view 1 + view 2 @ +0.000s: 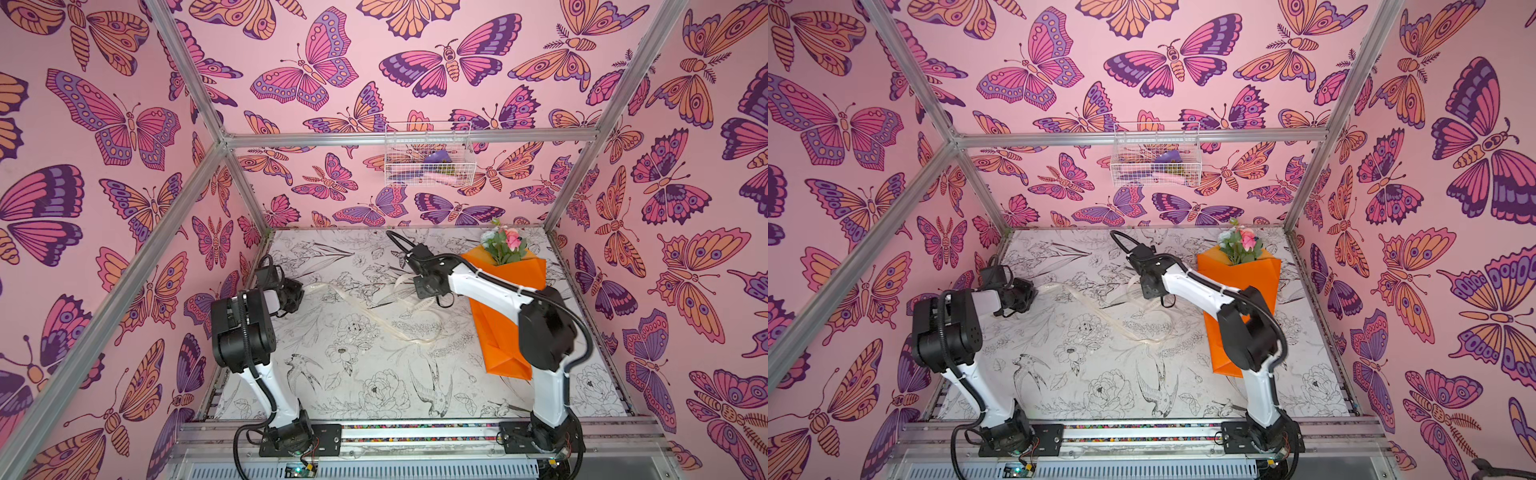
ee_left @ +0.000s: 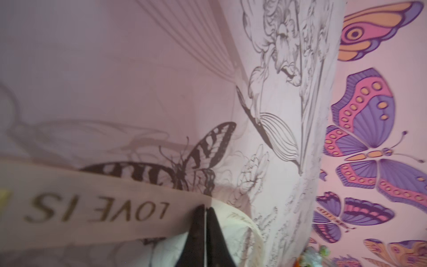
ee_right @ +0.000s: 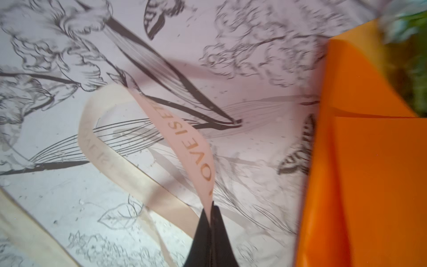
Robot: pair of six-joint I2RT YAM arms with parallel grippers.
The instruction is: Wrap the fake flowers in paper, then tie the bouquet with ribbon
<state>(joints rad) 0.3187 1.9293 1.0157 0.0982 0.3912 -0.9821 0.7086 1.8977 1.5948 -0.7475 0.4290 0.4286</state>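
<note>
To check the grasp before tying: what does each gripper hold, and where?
Both hold the cream lettered ribbon: the left gripper pinches it beside LOVE IS, the right gripper a lifted, twisted stretch.

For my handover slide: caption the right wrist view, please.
Right gripper shut on cream lettered ribbon, beside orange paper-wrapped bouquet of fake flowers.

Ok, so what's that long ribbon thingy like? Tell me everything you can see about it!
The ribbon is a long, thin, cream strip that looks silky, with gold letters reading LOVE IS. It lies in loose curls and loops on the table, between the two arms. The left gripper is pinched shut on one part and the right gripper on another. It sits beside the bouquet of fake flowers; no loop shows around it.
</note>
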